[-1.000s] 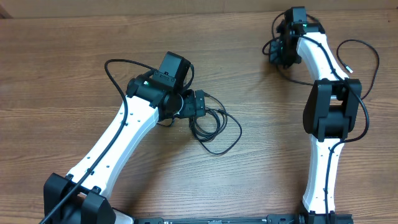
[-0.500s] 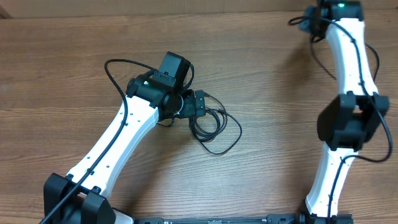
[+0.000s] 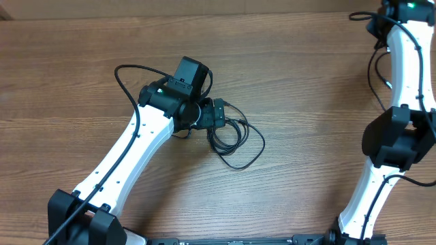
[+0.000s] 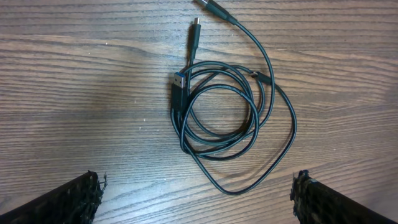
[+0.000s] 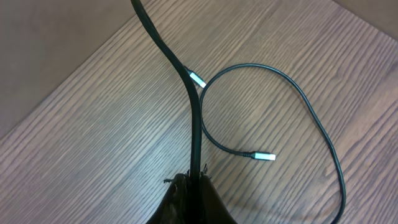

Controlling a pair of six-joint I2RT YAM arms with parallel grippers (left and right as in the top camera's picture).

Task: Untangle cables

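A coil of thin black cables point(image 4: 219, 118) lies on the wooden table, with plug ends point(image 4: 194, 28) poking out at the top. In the overhead view this coil point(image 3: 233, 139) sits just right of my left gripper point(image 3: 219, 117). My left gripper point(image 4: 199, 200) hovers over the near edge of the coil, open wide, and nothing is between its fingertips point(image 4: 69, 200). My right gripper point(image 5: 194, 178) is shut on one black cable point(image 5: 194, 118) that rises up and away from it. Below it, another cable point(image 5: 323, 134) with silver-tipped plugs point(image 5: 264, 156) curves across the table. The right gripper point(image 3: 376, 26) is at the far right corner.
The table's far edge point(image 5: 68, 74) runs close behind the right gripper. A thick black wire point(image 3: 126, 85) loops off the left arm. The right arm point(image 3: 402, 82) stretches along the right side of the table.
My right arm has swung from the upper middle-right to the far right corner, carrying its cable along. The left arm and the coil have not moved.
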